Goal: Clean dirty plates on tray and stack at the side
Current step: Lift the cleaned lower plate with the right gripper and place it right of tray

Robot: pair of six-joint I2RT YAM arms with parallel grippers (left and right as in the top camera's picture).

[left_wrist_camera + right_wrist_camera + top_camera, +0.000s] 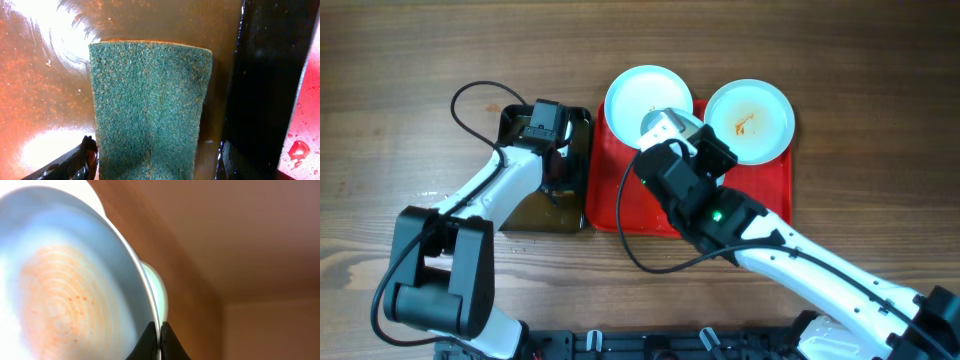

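The red tray (772, 192) lies at the table's middle. A pale plate (640, 95) sits over its back left corner, and my right gripper (672, 128) is shut on another plate's rim. The right wrist view shows that plate (65, 290) with faint orange smears, pinched between the fingers (160, 330). A second pale rim (159, 287) shows behind it. Another plate (750, 120) with an orange-brown smear rests on the tray's back right. I see three plates. My left gripper (555, 150) is in the black tub, open over a green scouring pad (150, 100) in brownish water.
The black tub (535, 212) of brownish water stands against the tray's left edge; its dark wall (270, 75) is right beside the pad. A black cable (470, 100) loops behind the left arm. Bare wooden table lies to the far left and right.
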